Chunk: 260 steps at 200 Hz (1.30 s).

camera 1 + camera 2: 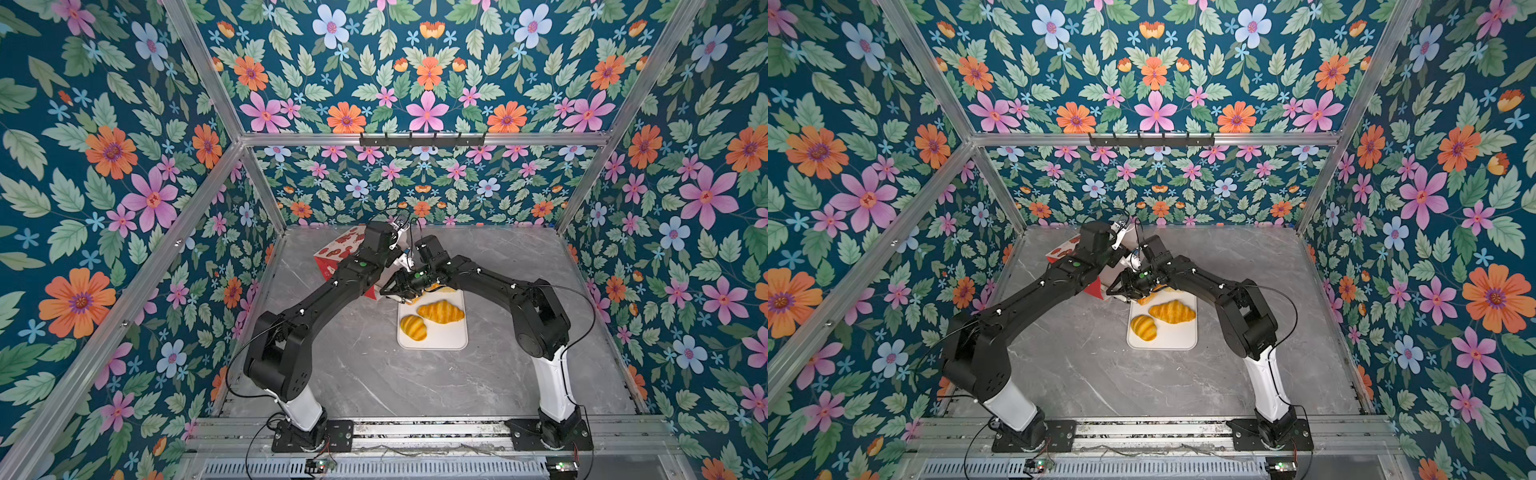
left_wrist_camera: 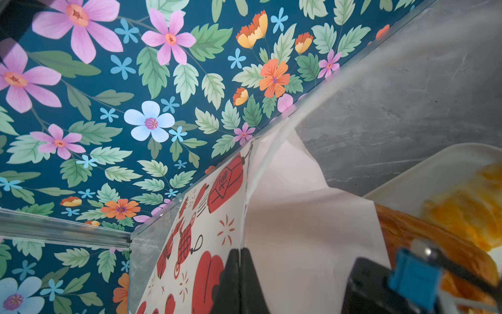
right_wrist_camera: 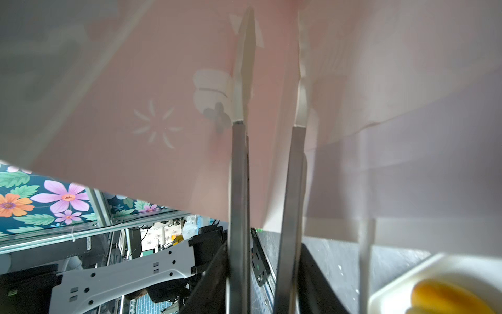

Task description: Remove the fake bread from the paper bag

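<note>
The red paper bag (image 1: 337, 248) is at the back left of centre, its printed side (image 2: 212, 217) and white lining (image 2: 298, 231) in the lower middle of the left wrist view. My left gripper (image 2: 239, 251) is shut on the bag's rim. My right gripper (image 3: 263, 258) holds metal tongs (image 3: 239, 168). The tongs' white tips stand apart inside the bag with nothing between them. Fake bread lies on the white tray (image 1: 453, 341): a croissant (image 1: 440, 311), a ridged bun (image 1: 413, 327) and a piece (image 1: 436, 287) half hidden under the right arm. A browner piece (image 2: 423, 239) shows beside the bag's mouth.
The grey marble tabletop (image 1: 353, 374) is enclosed by floral walls on three sides with aluminium posts. Both arm bases stand on the front rail (image 1: 415, 432). The two arms cross close together over the tray's far end.
</note>
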Tool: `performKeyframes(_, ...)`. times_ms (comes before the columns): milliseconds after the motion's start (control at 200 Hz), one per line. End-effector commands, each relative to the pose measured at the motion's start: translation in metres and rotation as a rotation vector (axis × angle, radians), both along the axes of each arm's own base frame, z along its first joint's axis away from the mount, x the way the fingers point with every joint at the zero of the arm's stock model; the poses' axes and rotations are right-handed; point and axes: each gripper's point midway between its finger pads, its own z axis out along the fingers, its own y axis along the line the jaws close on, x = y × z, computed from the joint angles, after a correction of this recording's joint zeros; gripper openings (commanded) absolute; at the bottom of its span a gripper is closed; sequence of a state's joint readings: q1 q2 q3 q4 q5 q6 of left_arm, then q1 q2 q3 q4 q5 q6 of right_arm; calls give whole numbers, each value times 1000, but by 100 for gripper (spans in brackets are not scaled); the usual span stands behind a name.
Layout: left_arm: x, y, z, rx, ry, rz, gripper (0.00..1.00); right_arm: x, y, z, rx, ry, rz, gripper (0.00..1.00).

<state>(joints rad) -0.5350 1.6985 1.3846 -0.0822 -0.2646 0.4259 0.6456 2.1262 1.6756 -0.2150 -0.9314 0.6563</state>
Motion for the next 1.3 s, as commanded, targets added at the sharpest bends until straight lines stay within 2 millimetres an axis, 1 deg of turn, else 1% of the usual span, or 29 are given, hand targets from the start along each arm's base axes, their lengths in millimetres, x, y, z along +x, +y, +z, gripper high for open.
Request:
performKeyframes(0,-1,-3,-16,129,79,-21,0,-5,9,14,85,28,52,38)
performKeyframes(185,5,-18,-18,221,112,-51,0,-2,17,19,158,73,68,38)
performKeyframes(320,9,-24,-14,276,118,-54,0,-1,21,26,206,95,79,37)
performKeyframes(535,11,-25,-8,314,109,-49,0,4,22,31,249,111,76,37)
performKeyframes(775,11,-25,-8,304,94,-50,0,7,18,29,261,129,61,36)
performKeyframes(920,11,-26,-2,282,68,-51,0,7,17,27,242,117,53,37)
performKeyframes(1020,5,-26,3,222,34,-71,0,5,11,17,187,101,29,37)
performKeyframes(1145,-6,-17,8,148,-26,-81,0,3,1,-1,93,68,-8,36)
performKeyframes(1205,-15,-14,3,134,-43,-100,0,1,-5,-11,45,55,-22,36)
performKeyframes(1210,-15,-14,5,131,-49,-101,0,1,-6,-12,42,52,-24,36)
performKeyframes(1295,-28,-10,-8,127,-59,-126,0,-3,-13,-24,-10,42,-39,36)
